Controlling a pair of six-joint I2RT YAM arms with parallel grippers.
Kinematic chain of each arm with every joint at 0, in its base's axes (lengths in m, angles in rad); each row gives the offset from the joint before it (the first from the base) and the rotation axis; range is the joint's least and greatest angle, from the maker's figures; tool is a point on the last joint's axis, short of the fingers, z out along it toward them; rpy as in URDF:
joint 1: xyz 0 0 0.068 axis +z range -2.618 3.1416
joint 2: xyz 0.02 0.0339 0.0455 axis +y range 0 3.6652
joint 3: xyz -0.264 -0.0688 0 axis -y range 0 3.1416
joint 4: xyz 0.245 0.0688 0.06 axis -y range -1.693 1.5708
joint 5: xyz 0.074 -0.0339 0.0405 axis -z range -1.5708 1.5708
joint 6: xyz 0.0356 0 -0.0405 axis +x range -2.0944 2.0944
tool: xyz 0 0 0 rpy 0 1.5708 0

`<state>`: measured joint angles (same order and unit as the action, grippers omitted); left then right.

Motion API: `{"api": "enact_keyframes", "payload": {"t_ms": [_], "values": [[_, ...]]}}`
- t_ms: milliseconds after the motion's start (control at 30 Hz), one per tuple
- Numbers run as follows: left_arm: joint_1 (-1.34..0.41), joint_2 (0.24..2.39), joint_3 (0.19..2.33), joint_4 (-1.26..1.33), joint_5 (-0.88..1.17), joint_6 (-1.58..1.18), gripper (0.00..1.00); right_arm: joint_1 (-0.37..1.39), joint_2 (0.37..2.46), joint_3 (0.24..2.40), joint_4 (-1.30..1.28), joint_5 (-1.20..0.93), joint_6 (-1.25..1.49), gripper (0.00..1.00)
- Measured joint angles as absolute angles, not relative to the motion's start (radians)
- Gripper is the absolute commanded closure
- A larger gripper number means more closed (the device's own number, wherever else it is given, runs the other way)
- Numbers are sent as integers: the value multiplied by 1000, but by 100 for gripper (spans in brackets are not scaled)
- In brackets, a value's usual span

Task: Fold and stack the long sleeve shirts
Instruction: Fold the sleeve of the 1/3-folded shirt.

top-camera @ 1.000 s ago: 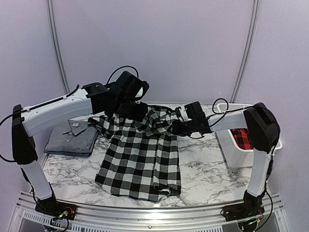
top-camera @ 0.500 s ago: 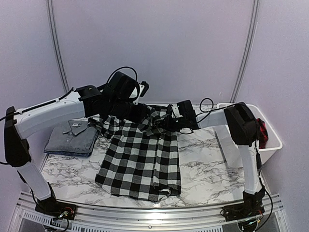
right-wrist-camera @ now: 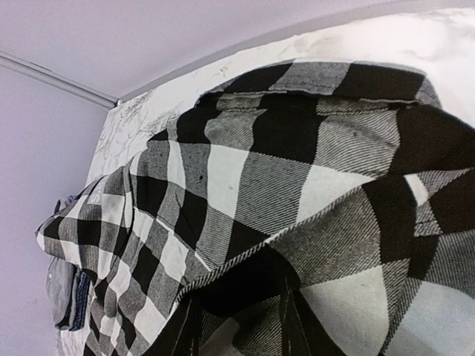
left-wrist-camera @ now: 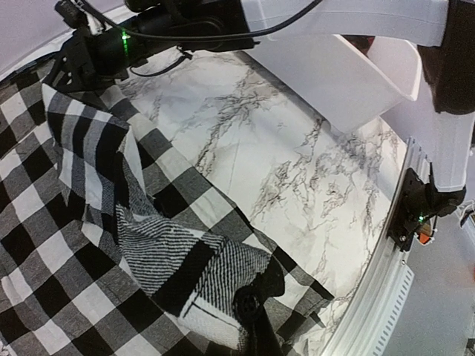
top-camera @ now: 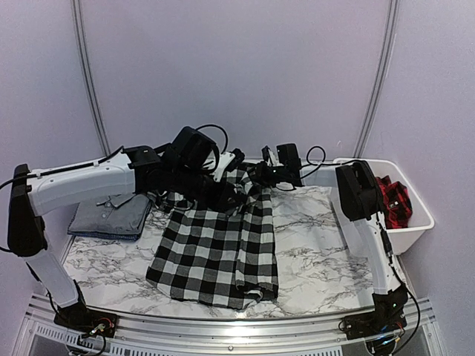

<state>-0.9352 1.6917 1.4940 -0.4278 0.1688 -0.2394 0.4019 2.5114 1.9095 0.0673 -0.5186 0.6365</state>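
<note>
The black-and-white checked flannel shirt (top-camera: 215, 252) lies spread in the middle of the marble table, its upper part lifted and bunched. My left gripper (top-camera: 226, 196) is shut on a raised fold of it, and the left wrist view (left-wrist-camera: 249, 319) shows the cloth pinched at the finger. My right gripper (top-camera: 260, 174) is partly open at the shirt's upper part. In the right wrist view (right-wrist-camera: 241, 326) both fingertips show apart at the opening of a fold. The plain grey shirt (top-camera: 111, 215) lies folded at the left. The red-and-black checked shirt (top-camera: 393, 200) sits in the bin.
A white bin (top-camera: 415, 222) stands at the table's right edge and also shows in the left wrist view (left-wrist-camera: 371, 81). Bare marble (top-camera: 312, 245) lies between the flannel and the bin. A metal rail (top-camera: 223, 326) runs along the near edge.
My right gripper has moved left and toward the back, uncovering the bin. My left gripper has moved right and lower over the shirt, still holding cloth.
</note>
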Motion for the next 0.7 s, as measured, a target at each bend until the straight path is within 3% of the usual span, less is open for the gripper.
{"api": "enact_keyframes", "payload": {"t_ms": [700], "values": [[-1015, 1928, 1493, -388, 479, -235, 95, 376, 2526, 1922, -35, -502, 587, 67]]}}
